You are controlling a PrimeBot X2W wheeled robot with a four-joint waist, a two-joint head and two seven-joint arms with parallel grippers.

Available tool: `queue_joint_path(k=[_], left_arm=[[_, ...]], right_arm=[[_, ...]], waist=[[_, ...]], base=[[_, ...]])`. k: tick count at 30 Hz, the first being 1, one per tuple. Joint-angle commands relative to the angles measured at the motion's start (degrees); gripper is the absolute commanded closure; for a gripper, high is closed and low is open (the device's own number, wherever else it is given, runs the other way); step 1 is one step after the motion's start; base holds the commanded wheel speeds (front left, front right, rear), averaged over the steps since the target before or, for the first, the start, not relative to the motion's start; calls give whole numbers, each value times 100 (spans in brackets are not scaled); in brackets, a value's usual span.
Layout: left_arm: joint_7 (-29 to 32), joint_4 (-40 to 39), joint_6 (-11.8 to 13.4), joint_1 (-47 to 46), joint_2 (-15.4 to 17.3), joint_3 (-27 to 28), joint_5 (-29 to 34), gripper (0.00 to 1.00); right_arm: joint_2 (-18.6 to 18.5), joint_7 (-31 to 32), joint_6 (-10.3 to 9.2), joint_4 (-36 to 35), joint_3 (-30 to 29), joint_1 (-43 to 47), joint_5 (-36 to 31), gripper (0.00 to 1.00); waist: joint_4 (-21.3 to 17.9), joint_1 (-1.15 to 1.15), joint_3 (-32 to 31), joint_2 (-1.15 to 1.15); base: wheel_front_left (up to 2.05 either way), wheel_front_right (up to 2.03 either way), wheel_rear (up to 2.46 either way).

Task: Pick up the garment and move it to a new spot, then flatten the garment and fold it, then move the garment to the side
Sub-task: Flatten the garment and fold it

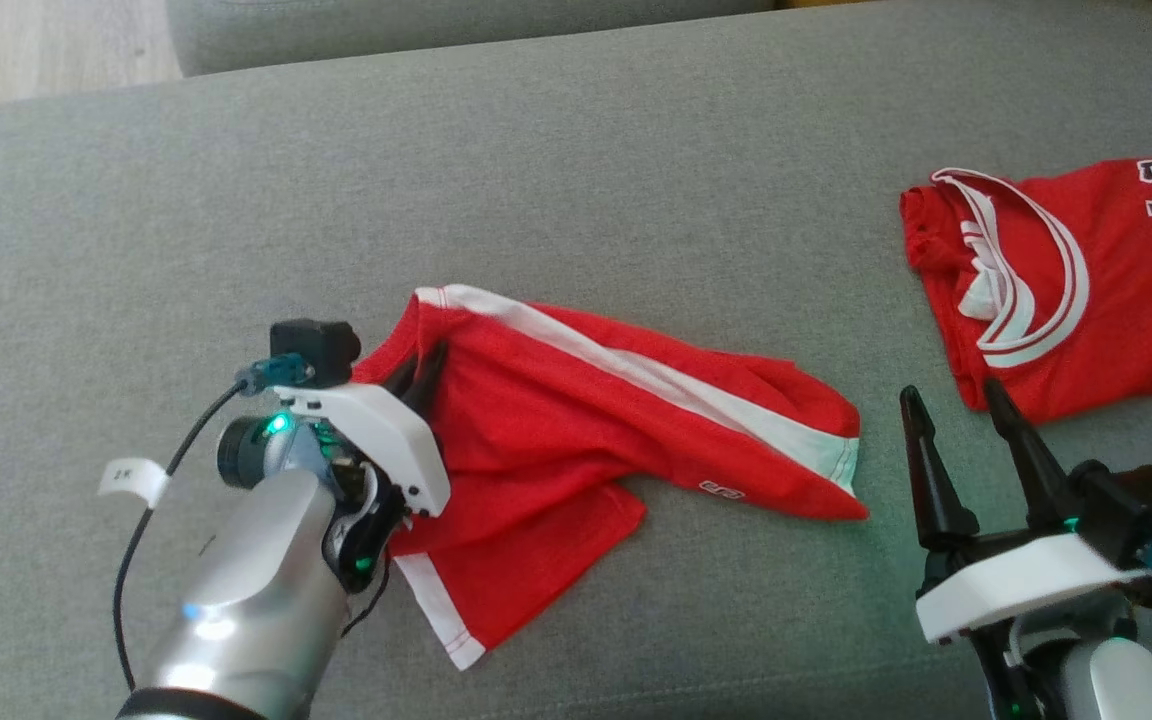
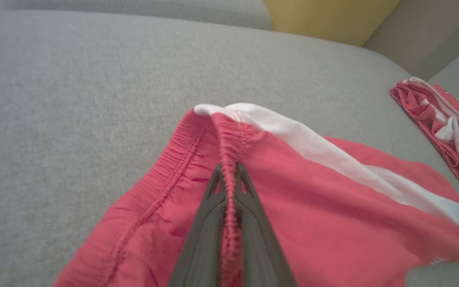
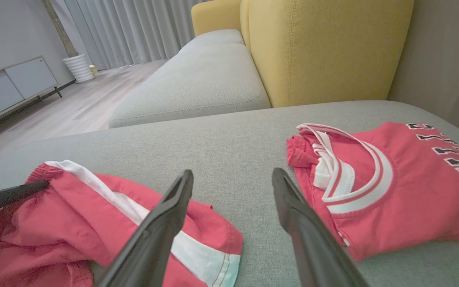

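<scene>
The garment (image 1: pixel 586 430) is a pair of red shorts with a white side stripe, lying crumpled on the grey cushion (image 1: pixel 576 170). My left gripper (image 1: pixel 426 365) is shut on its gathered elastic waistband at the left end. In the left wrist view the fingers of the left gripper (image 2: pixel 229 169) pinch a ridge of waistband, with the rest of the garment (image 2: pixel 313 199) spreading right. My right gripper (image 1: pixel 948 392) stands open just right of the shorts, holding nothing. In the right wrist view the right gripper (image 3: pixel 232 175) hovers over bare cushion beside the garment (image 3: pixel 74 215).
A folded red jersey (image 1: pixel 1066 290) with white trim and dark lettering lies at the right, also the jersey (image 3: pixel 393 179) beside my right fingers. A yellow backrest (image 3: pixel 325 48) rises behind the cushion. Wooden floor (image 1: pixel 36 40) lies beyond the far left edge.
</scene>
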Motion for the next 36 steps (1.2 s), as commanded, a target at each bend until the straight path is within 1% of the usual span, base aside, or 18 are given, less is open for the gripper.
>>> queue_joint_path(k=[1, 3, 6, 11, 13, 14, 15, 19, 20, 21, 22, 24, 27, 32, 36], left_arm=[[-233, -212, -31, -293, 129, 149, 50, 100], [-361, -364, -42, -119, 142, 135, 22, 100], [-357, -684, -9, 338, 247, 128, -55, 100], [-102, -1490, 232, 1282, 573, 141, -176, 100], [-9, -1879, 381, 1613, 717, 163, -196, 100], [40, -2072, 451, 1755, 760, 178, -221, 100], [40, -2072, 451, 1755, 760, 178, -221, 100], [241, -2651, 681, 2145, 880, 186, -270, 100], [273, -2749, 729, 2208, 879, 195, -296, 69], [267, -2844, 789, 2253, 885, 206, -289, 3], [245, -2937, 842, 2289, 886, 211, -271, 0], [157, -3117, 953, 2366, 865, 241, -249, 0], [-135, -3386, 1202, 2498, 865, 325, -112, 0], [-785, -3881, 1721, 2671, 908, 494, 331, 0], [-1020, -4291, 2094, 2740, 980, 630, 770, 0]], right_arm=[[-16, -60, -5, -171, 112, -239, 60, 0], [-15, -53, -5, -149, 98, -211, 99, 0], [-15, -32, -5, -125, 30, -141, 166, 0], [-14, 15, -5, -130, -86, -62, 202, 0], [-14, 41, -5, -142, -118, -70, 193, 0], [-14, 53, -5, -150, -147, -75, 192, 0], [-14, 53, -5, -150, -147, -75, 192, 0], [-14, 110, -5, -170, -208, -115, 193, 0], [-14, 123, -5, -173, -217, -128, 184, 0], [-14, 136, -5, -182, -224, -140, 162, 0], [-14, 149, -5, -189, -232, -150, 149, 0], [-14, 158, -5, -223, -246, -158, 89, 0], [-14, 148, -5, -294, -241, -147, -48, 0], [-36, 163, -5, -427, -191, -95, -289, 0], [-54, 194, -5, -467, -139, 4, -416, 0]], waist=[[36, 0, -28, 0], [68, 0, -61, 0], [149, 0, -95, 0], [302, 0, -96, 0], [350, 0, -80, 0], [389, 0, -69, 0], [389, 0, -69, 0], [484, 0, -60, 0], [499, 0, -67, 0], [511, 0, -76, 0], [518, 0, -88, 0], [530, 0, -132, 0], [522, 0, -233, 0], [519, 0, -431, 0], [543, 0, -605, 0]], base=[[0, 0, 0], [0, 0, 0], [0, 0, 0], [0, 0, 0], [0, 0, 0], [0, 0, 0], [0, 0, 0], [0, 0, 0], [0, 0, 0], [0, 0, 0], [0, 0, 0], [0, 0, 0], [0, 0, 0], [0, 0, 0], [0, 0, 0]])
